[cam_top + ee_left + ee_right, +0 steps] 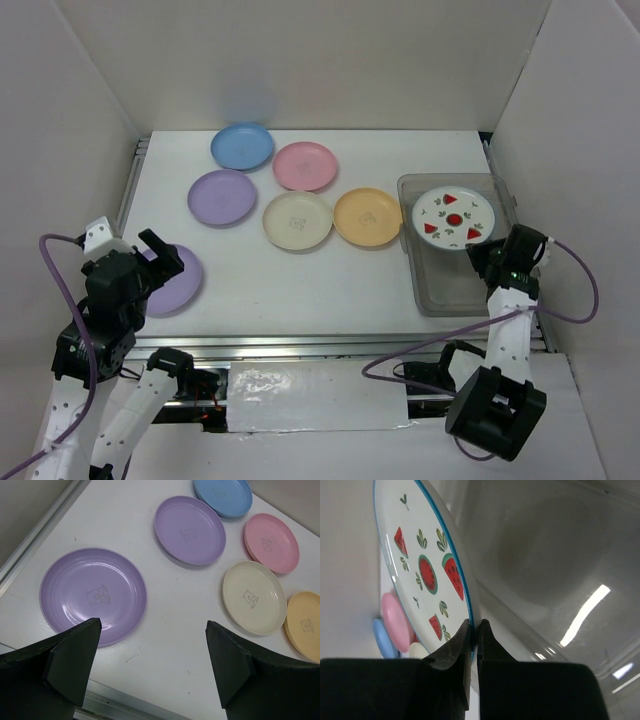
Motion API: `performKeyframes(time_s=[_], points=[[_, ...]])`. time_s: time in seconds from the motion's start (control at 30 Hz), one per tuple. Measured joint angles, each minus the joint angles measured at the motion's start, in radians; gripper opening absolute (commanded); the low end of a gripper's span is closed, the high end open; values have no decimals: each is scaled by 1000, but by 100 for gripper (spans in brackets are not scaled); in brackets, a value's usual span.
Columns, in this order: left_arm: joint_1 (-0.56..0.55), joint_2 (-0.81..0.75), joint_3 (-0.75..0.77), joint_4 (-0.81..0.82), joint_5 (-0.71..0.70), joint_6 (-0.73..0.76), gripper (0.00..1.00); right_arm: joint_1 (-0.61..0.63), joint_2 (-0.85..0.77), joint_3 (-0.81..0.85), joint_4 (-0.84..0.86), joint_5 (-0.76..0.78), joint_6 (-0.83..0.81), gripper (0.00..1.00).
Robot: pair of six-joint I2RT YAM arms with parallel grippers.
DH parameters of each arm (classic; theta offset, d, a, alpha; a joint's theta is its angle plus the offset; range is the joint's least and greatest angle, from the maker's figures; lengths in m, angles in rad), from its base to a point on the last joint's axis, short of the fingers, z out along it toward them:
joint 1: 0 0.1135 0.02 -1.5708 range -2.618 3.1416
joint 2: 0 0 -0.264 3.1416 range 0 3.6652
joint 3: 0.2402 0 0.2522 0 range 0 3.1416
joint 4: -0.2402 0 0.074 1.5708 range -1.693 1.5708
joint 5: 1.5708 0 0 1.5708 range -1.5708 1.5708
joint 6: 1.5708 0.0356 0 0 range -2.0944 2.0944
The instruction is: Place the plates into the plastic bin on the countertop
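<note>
Right tool (474, 626) pinches white fruit plate (420, 565) rim above bin (450, 287); left tool (152, 627) wide open.

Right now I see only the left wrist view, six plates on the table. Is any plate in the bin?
Observer: None lies in it. The right jaws hold the fruit plate over the far end of the bin.
Reviewer: How is it gripped?
Observer: By its rim, with the jaws shut on the blue edge and the plate tilted.
Reviewer: Where does the bin sit?
Observer: At the right side of the table, just right of the orange plate.
</note>
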Motion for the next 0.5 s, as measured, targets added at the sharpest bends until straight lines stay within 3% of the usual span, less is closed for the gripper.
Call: performKeyframes(time_s=[0.37,0.47,0.5], points=[[0,10,-1,17,39,23,99,-43,206,-58,63,-31,1,0],[0,12,-5,22,48,25,99,-49,253,-58,84,-24,-3,12],[0,13,-6,22,50,26,99,-51,263,-58,92,-24,-3,29]])
